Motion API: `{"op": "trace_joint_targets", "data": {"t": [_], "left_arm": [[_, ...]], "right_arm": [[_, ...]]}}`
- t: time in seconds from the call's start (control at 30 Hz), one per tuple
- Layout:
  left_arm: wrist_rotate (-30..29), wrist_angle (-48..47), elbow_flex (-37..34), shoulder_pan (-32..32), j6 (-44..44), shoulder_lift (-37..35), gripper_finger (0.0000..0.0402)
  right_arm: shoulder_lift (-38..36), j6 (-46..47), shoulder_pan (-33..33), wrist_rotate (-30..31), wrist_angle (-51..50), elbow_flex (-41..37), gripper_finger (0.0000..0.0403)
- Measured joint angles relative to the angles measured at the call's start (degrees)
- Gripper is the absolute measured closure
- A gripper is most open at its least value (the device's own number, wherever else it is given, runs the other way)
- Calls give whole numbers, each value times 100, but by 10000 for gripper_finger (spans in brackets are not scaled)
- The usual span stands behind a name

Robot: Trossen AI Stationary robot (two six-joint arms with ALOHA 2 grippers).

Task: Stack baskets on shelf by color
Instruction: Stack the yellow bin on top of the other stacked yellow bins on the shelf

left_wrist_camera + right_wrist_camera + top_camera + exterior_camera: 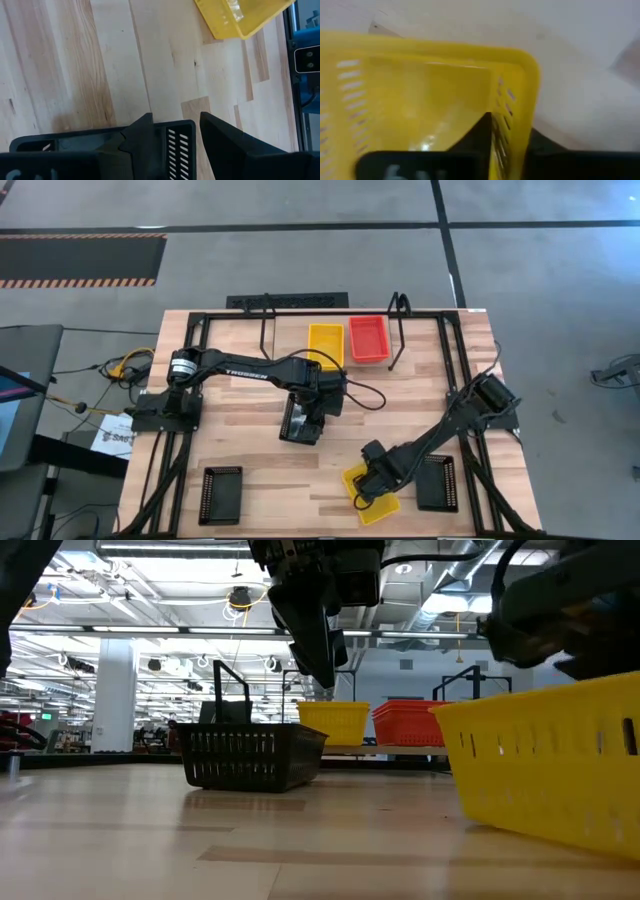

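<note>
A black basket (300, 426) (250, 755) rests on its base at the table's middle. My left gripper (303, 418) (187, 135) hangs open just above it, one finger over its inside and one beyond its slotted end wall (177, 145). My right gripper (368, 478) (512, 150) is closing on a yellow basket (372, 498) (550, 770) near the table's near edge. The shelf (395, 330) stands at the far edge. On it sit one yellow basket (325, 345) and a red basket (367, 338); in the low view the red one (405, 725) looks like a stack. My right gripper is closing about one wall of the yellow basket near a corner (512, 115), one finger (480, 137) inside and the other outside. The fingers come from above, pointing almost straight down. The base is at table level in the low view; I cannot tell whether it is lifted.
Two more black baskets lie near the near edge, one at the left (221, 493) and one at the right (437, 483) beside the right arm. Black frame rails (455, 380) run along the table's sides. Bare wood lies between the middle black basket and the shelf.
</note>
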Motion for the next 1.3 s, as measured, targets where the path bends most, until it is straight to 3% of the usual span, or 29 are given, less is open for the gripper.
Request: {"op": "trace_joint_targets", "data": {"t": [0.1, 0.33, 0.57, 0.67, 0.87, 1.3], "left_arm": [[0, 20, 0, 0, -22, 0, 251], [31, 213, 0, 0, -255, 0, 251], [967, 794, 231, 29, -540, 0, 251], [921, 790, 619, 46, -589, 0, 251], [-149, 750, 1626, 46, -358, -2, 251], [-3375, -535, 3630, 6, -124, -17, 251]], "right_arm": [[-79, -162, -52, 1, -247, 7, 391], [-480, -229, -329, 560, -2138, 239, 398], [-1443, -6, -488, 1846, -4167, 799, 400], [-1977, -15, -434, 2640, -4190, 895, 401], [-2760, -418, -478, 3982, -4207, 891, 401], [-3003, -2466, -1613, 5182, -4242, 974, 402]]}}
